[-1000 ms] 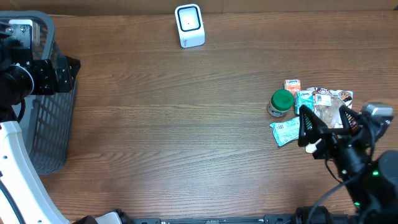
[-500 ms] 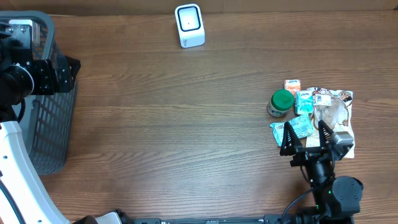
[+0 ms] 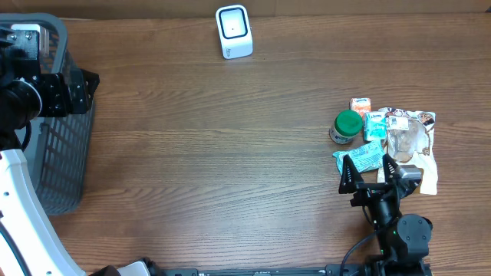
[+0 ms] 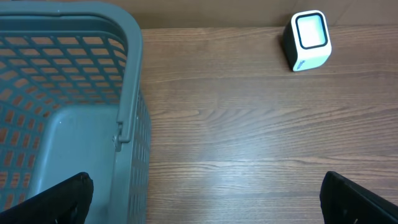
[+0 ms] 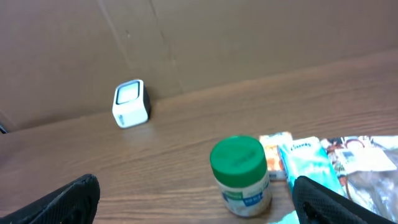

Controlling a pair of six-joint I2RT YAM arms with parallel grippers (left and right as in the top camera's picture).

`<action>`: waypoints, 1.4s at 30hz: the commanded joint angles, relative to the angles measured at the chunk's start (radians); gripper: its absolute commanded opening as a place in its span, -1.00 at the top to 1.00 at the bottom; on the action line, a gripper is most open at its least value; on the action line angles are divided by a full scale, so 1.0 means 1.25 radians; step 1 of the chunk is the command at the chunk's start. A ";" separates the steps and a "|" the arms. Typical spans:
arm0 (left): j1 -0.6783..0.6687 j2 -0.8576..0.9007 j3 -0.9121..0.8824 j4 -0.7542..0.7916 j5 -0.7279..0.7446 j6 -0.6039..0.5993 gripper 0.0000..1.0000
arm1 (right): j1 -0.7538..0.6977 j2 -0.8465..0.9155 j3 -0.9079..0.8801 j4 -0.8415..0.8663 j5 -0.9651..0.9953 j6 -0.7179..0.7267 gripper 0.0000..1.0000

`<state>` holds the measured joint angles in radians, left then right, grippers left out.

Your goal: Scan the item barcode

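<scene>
The white barcode scanner [image 3: 233, 31] stands at the table's far edge and also shows in the left wrist view [image 4: 306, 39] and the right wrist view [image 5: 130, 102]. The items lie in a cluster at the right: a green-lidded jar [image 3: 347, 126] [image 5: 240, 174], two teal packets [image 3: 362, 159] [image 5: 308, 163], a small orange box [image 3: 360, 104] and a clear bag [image 3: 410, 146]. My right gripper [image 3: 368, 172] [image 5: 199, 208] is open just in front of the cluster, with nothing between its fingers. My left gripper [image 3: 77, 88] [image 4: 205, 205] is open and empty over the basket's right rim.
A grey mesh basket [image 3: 69, 153] [image 4: 130, 93] stands at the table's left edge, with nothing inside where it shows. A brown cardboard wall [image 5: 186, 37] runs behind the scanner.
My right arm has come down at the near side of the item cluster, its open gripper now pointing at the items. The left arm has not moved.
</scene>
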<state>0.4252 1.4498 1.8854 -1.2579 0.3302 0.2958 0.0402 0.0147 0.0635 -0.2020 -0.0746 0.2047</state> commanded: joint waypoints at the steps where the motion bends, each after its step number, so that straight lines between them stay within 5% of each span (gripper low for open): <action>1: -0.005 0.001 0.000 0.001 0.008 0.015 -0.99 | 0.004 -0.010 -0.005 0.009 -0.006 -0.004 -1.00; 9: -0.005 0.001 0.000 0.001 0.008 0.015 -0.99 | 0.004 -0.010 -0.005 0.015 -0.103 -0.175 -1.00; 20: -0.005 0.001 0.000 0.001 0.008 0.015 -0.99 | 0.004 -0.010 -0.005 0.012 -0.094 -0.249 -1.00; 42: -0.005 0.001 0.000 0.001 0.008 0.015 -0.99 | 0.003 -0.009 -0.005 0.014 -0.094 -0.249 -1.00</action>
<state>0.4252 1.4498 1.8854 -1.2579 0.3302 0.2958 0.0399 0.0147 0.0586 -0.1932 -0.1844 -0.1020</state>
